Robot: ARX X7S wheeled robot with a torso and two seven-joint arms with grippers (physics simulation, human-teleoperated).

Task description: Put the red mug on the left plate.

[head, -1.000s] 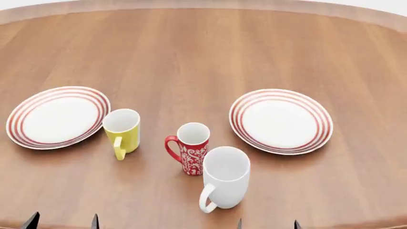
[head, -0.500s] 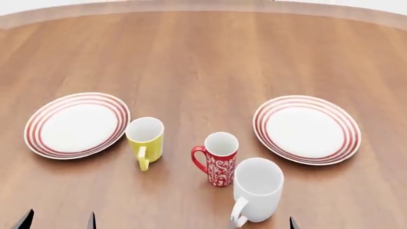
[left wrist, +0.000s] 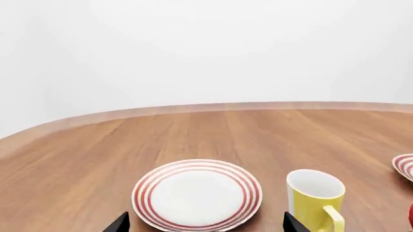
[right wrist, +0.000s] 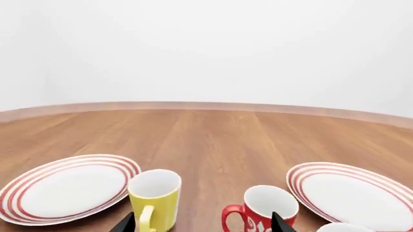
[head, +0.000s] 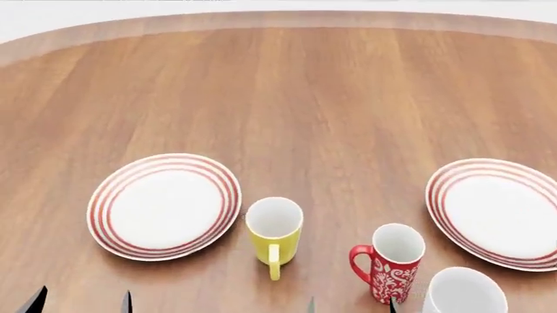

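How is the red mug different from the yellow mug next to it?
The red mug carries a white swirl pattern; the yellow mug is plain. In the head view the red mug's handle points toward the left plate, while the yellow mug's handle points toward the camera. Both stand upright, empty, white inside, on the table.

The red mug (head: pixel 392 263), slim with white swirls and a white inside, stands upright on the surface, handle toward the left plate (head: pixel 164 206), which lies flat, white with red rings, well apart.
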